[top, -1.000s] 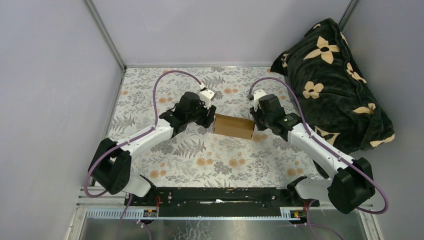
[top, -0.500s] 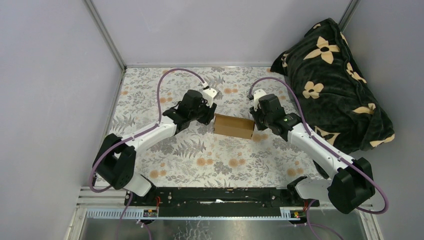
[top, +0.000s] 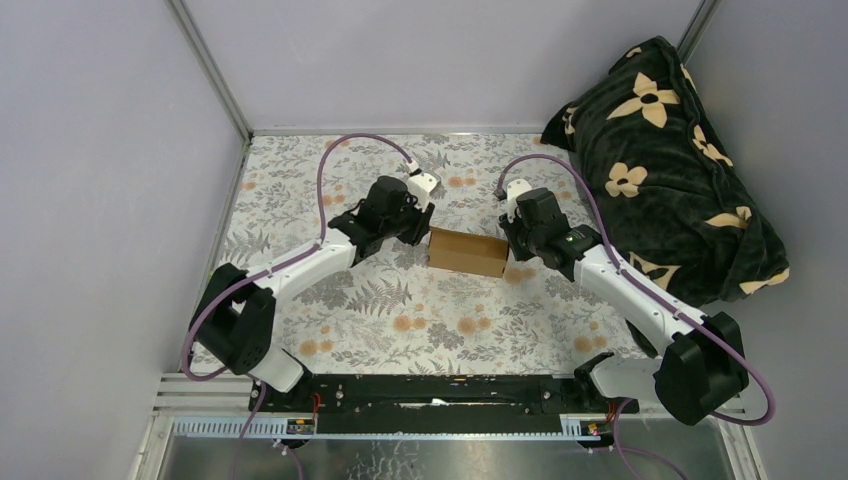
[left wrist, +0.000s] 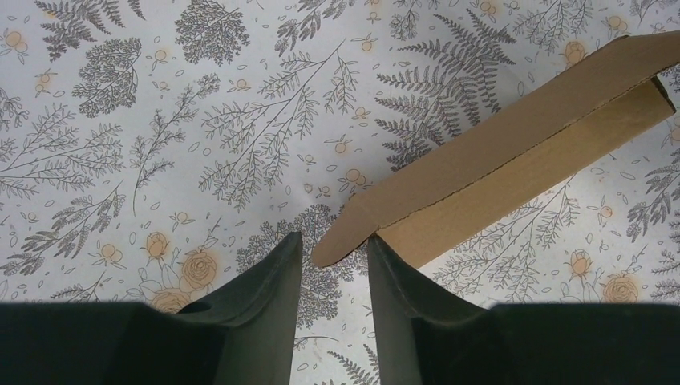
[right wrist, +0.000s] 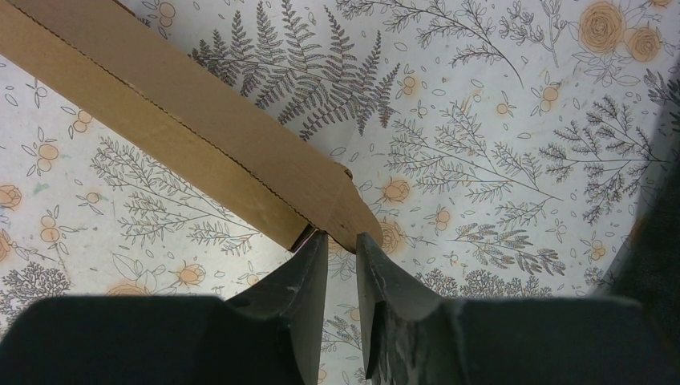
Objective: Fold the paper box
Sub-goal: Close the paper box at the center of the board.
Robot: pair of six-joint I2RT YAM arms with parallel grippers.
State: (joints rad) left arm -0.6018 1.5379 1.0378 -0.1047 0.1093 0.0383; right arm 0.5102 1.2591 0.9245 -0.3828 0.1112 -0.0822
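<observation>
- Progress: I judge the paper box [top: 467, 252] mostly formed, with both end flaps not yet tucked.
- Location: well left of the dark blanket [top: 660, 170].
- left gripper [left wrist: 333, 241]: box end farthest from the blanket; fingers apart, flap corner between them.
- right gripper [right wrist: 338, 239]: blanket-side end; fingers nearly together at the flap tip. I cannot tell if they pinch it.

Plain brown paper box [top: 468, 252], folded long and low, lies flat between both: one end flap between the right claw's slightly parted fingers, the other inside the parted left claw [left wrist: 333, 258].
</observation>
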